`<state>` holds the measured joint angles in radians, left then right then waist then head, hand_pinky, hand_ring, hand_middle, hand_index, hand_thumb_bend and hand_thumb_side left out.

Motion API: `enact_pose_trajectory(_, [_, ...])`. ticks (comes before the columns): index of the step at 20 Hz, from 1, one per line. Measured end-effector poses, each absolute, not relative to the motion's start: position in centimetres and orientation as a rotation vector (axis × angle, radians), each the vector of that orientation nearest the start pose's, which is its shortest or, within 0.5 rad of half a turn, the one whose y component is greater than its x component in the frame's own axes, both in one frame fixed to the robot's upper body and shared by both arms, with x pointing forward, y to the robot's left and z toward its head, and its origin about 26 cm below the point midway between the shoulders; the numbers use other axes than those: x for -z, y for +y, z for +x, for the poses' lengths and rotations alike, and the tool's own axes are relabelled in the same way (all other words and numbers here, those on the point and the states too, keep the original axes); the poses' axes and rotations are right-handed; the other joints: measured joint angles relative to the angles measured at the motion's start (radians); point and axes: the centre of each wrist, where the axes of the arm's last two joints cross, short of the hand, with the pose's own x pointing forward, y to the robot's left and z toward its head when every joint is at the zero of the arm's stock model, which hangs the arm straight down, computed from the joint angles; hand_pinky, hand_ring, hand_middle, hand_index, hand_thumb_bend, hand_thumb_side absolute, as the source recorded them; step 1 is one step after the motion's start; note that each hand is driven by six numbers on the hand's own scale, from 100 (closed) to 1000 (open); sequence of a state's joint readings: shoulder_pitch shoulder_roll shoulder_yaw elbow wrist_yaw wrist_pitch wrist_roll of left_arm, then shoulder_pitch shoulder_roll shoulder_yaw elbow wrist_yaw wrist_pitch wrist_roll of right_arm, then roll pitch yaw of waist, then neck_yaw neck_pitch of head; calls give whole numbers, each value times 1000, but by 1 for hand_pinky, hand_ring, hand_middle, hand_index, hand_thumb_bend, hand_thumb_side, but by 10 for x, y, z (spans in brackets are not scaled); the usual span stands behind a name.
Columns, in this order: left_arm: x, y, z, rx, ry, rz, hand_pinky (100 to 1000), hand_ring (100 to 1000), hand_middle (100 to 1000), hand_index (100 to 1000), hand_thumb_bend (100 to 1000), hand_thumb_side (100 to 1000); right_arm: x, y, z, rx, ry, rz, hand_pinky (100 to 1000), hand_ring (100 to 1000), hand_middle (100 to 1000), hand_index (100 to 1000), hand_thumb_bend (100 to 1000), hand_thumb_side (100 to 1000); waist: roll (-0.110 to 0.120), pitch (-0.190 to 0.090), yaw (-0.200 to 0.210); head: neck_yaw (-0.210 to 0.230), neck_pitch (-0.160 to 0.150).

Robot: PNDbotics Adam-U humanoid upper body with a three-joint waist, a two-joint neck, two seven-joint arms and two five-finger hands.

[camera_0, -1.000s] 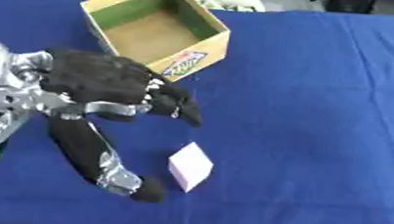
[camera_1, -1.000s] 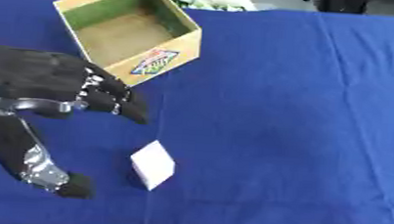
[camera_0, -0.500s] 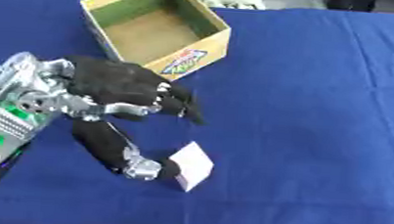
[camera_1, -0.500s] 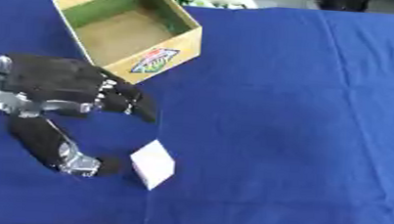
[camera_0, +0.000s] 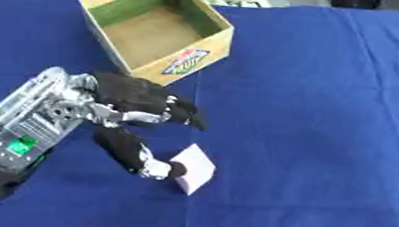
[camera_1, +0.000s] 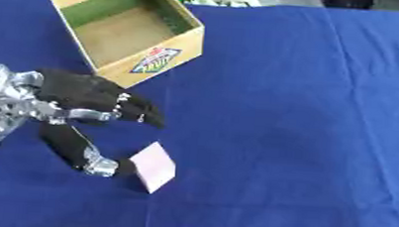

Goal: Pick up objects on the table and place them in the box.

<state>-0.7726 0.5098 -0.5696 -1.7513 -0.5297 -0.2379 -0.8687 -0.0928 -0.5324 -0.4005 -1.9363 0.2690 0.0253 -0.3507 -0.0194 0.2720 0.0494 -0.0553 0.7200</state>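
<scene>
Presently, item one: the small pale pink-white block (camera_0: pixel 192 167), lying on the blue-clothed desk (camera_0: pixel 324 118), one corner toward me, its flat face tilted up. It sits low and left of centre, well apart from the open cardboard box with green inner walls and a printed label on its front (camera_0: pixel 156 31), which stands at the far left of the desk and appears empty.

Item two: my left hand, black with silver joints (camera_0: pixel 134 106). It comes in from the left edge. The thumb (camera_0: pixel 152 166) reaches down and appears to touch the block's left side; the fingers (camera_0: pixel 185 115) hang above and behind the block, spread apart from the thumb, with nothing between them yet. So the hand is open, holding nothing.

Item three: the relation that matters. The block lies in the gap below the fingers and just right of the thumb tip, its longer edge running diagonally from near-left to far-right. I judge a closing pinch across its short width to be the next step.

Item four: my right hand shows in neither view; the left is plainly the nearer.
</scene>
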Motion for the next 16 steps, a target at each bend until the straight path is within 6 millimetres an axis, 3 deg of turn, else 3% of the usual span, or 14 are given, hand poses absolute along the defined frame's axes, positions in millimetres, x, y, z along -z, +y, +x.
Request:
enact_pose_trajectory(3, [-226, 137, 345, -2887, 1853, -328, 807, 908, 922, 987, 428, 1000, -202, -407, 258, -32, -2042, -1222, 553, 832, 735, 805, 206, 1000, 1, 1, -2, 0, -1])
enact_pose_trajectory(7, [-224, 137, 347, -2893, 1860, -324, 806, 906, 924, 987, 262, 976, -200, -407, 258, -25, -2039, -1214, 550, 831, 734, 804, 214, 1000, 3, 3, -4, 0, -3])
enact_pose_trajectory(10, [-231, 138, 345, -2858, 1889, -320, 806, 905, 922, 986, 260, 973, -198, -407, 258, -23, -2033, -1210, 550, 831, 733, 804, 215, 1000, 3, 3, -3, 0, -3])
enact_pose_trajectory(13, [-239, 135, 342, -2825, 1901, -301, 810, 906, 926, 989, 321, 981, -197, -406, 258, -18, -2031, -1206, 549, 830, 731, 802, 215, 1000, 5, 3, -3, 0, -5])
enact_pose_trajectory(16, [-238, 133, 341, -2828, 1889, -286, 806, 903, 926, 991, 284, 939, -197, -407, 258, -16, -2026, -1205, 548, 829, 729, 802, 217, 1000, 5, 3, -4, 0, -8])
